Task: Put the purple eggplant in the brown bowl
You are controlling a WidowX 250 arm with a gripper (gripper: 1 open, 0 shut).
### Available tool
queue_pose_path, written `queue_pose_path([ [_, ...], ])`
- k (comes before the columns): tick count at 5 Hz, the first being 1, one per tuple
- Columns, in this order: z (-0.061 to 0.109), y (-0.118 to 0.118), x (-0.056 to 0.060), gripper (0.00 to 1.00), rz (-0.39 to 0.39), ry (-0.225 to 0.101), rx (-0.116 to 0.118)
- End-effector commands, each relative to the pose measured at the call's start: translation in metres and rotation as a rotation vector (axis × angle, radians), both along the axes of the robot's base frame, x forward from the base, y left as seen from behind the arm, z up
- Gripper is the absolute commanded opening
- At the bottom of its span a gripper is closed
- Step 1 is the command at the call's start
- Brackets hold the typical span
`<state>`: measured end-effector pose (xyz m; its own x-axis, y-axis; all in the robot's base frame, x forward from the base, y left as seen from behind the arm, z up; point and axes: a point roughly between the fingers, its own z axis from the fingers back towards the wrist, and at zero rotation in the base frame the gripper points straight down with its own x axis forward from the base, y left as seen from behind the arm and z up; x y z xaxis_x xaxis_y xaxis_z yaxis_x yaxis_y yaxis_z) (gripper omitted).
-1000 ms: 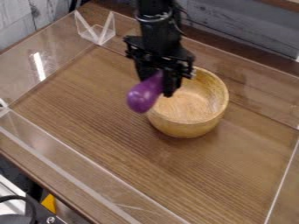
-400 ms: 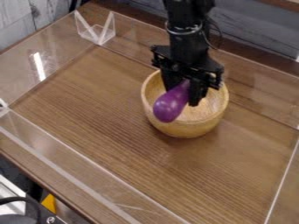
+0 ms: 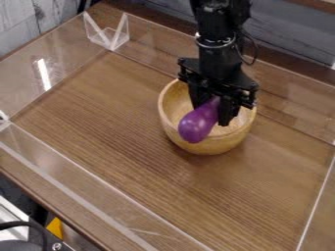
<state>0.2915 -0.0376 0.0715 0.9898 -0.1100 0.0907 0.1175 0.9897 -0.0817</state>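
The purple eggplant (image 3: 198, 123) hangs from my gripper (image 3: 216, 102), which is shut on its upper end. The black gripper points straight down over the brown bowl (image 3: 175, 136), a round light wooden bowl near the middle of the table. The eggplant's bulbous lower end sits over the bowl's front part, overlapping the rim as seen from this camera. Its stem end is hidden between the fingers.
The wooden table (image 3: 118, 147) is ringed by clear plastic walls (image 3: 53, 59). A clear folded plastic stand (image 3: 105, 31) rests at the back left. Dark cables lie at the lower left corner (image 3: 26, 235).
The gripper has carried the eggplant to the right and slightly down, from beside the bowl's left rim to over the bowl. It stays shut on the eggplant.
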Motion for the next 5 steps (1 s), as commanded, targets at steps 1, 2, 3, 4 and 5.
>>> queue_pose_path([
  [1, 0.006, -0.002, 0.006, 0.00, -0.004, -0.034, 0.003],
  [2, 0.003, -0.002, 0.007, 0.00, -0.009, -0.032, 0.008],
  [3, -0.001, -0.003, 0.008, 0.00, -0.011, -0.028, 0.012],
  [4, -0.005, -0.003, 0.009, 1.00, -0.011, -0.022, 0.015],
  [5, -0.002, -0.003, 0.007, 1.00, -0.008, -0.023, 0.019],
])
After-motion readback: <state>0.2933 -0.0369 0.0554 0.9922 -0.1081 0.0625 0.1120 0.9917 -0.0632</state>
